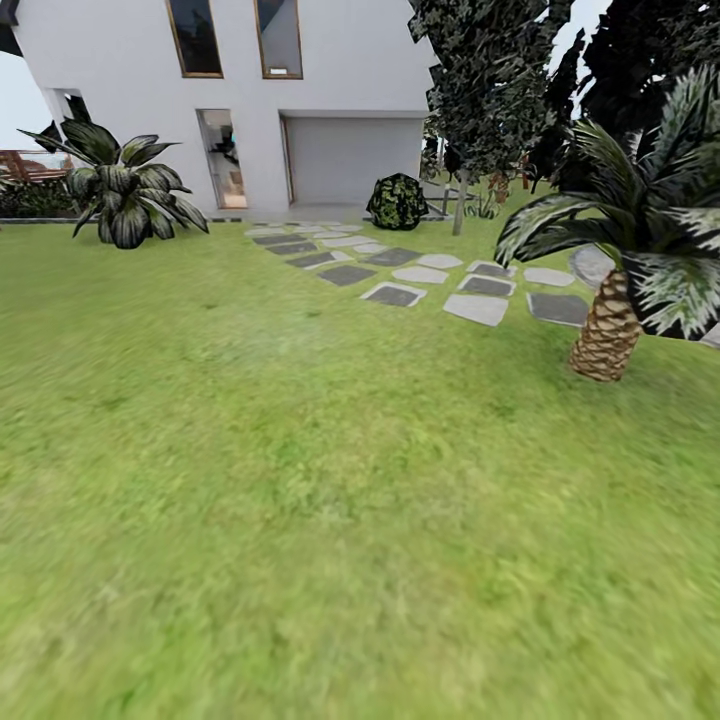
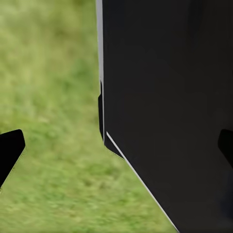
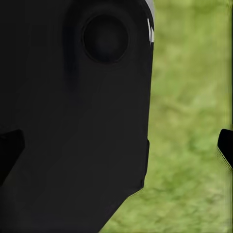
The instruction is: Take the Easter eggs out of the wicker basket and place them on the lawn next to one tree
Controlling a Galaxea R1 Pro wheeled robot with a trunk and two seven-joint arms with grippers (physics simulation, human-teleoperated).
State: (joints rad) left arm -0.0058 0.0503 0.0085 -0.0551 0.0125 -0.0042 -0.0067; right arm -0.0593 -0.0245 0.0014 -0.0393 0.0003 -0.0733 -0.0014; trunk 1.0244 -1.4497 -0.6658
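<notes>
Bright, even daylight; lawn (image 1: 300, 500) perhaps motion-blurred, wrist views soft.

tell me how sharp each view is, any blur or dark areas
Head view: lawn smeared and soft up close, house and palm crisper, light flat with no clear shadows. Left wrist view: blurry grass beside a black body panel. Right wrist view: the same, dark panel beside blurred grass.
</notes>
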